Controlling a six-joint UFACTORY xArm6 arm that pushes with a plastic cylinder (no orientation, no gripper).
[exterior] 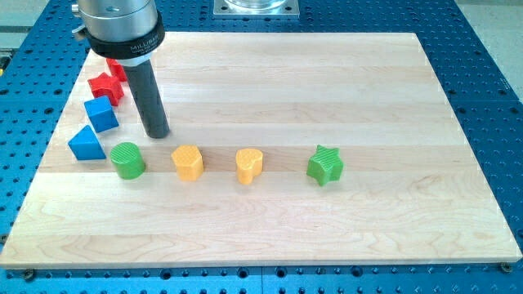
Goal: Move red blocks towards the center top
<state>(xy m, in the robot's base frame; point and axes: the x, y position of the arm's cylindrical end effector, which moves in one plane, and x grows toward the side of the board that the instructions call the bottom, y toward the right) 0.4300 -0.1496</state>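
Resting on the board [327,82], my tip [158,133] stands right of the red star block [104,85].

My tip [157,133] is set down on the board [327,229], the rod held upright, near its left edge.

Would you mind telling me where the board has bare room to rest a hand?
Free: everything right of the green star, and the strip below the row. Crowded: the left edge, where red blocks, blue blocks and my tip cluster.
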